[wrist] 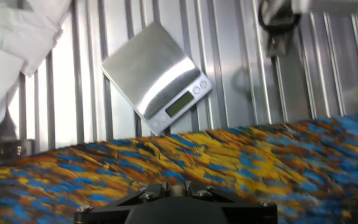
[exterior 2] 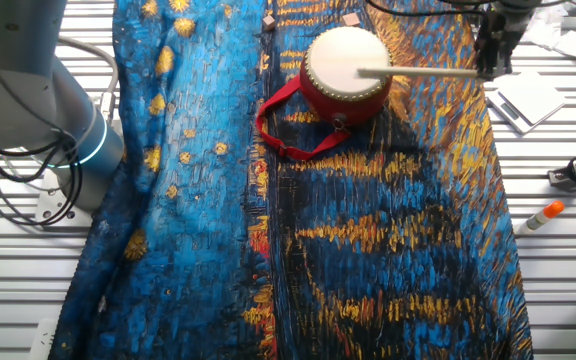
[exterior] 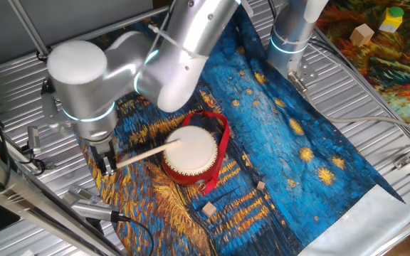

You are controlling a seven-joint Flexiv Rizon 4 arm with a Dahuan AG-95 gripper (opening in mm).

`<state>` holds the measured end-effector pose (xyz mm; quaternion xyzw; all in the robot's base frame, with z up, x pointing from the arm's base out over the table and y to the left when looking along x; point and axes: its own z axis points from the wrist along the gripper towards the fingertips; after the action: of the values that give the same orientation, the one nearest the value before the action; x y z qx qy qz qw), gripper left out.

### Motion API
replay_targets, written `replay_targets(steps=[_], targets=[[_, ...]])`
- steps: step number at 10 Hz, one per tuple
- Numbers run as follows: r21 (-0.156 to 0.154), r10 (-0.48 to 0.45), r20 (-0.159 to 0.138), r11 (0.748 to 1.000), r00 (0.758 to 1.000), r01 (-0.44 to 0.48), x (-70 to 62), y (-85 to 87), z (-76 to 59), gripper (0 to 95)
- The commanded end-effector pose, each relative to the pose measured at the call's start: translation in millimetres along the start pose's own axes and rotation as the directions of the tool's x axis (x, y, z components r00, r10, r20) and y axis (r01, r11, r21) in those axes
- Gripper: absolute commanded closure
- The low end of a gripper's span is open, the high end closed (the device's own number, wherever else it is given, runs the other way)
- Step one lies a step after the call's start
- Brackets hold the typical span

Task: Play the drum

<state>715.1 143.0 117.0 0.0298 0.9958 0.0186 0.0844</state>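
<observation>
Your gripper (exterior: 107, 162) is clamped on the stick (exterior: 148, 153), whose tip reaches rightward over the drum (exterior: 190, 152) skin.

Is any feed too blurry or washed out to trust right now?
Hand view is soft with motion blur, with glare on the scale; it misses the drum. Both fixed views are sharp: the drum skin is bright but readable, stick clear.
</observation>
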Motion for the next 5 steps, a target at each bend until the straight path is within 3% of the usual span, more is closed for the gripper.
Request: replay_targets(steps=[1,5], targets=[[-0.110,0.182,-0.283,0.969,0.942,-0.220,11.3,-19.2,2.7,95.0],[-0.086,0.183,-0.287,0.973,0.940,-0.216,14.3,-24.6,6.1,95.0]])
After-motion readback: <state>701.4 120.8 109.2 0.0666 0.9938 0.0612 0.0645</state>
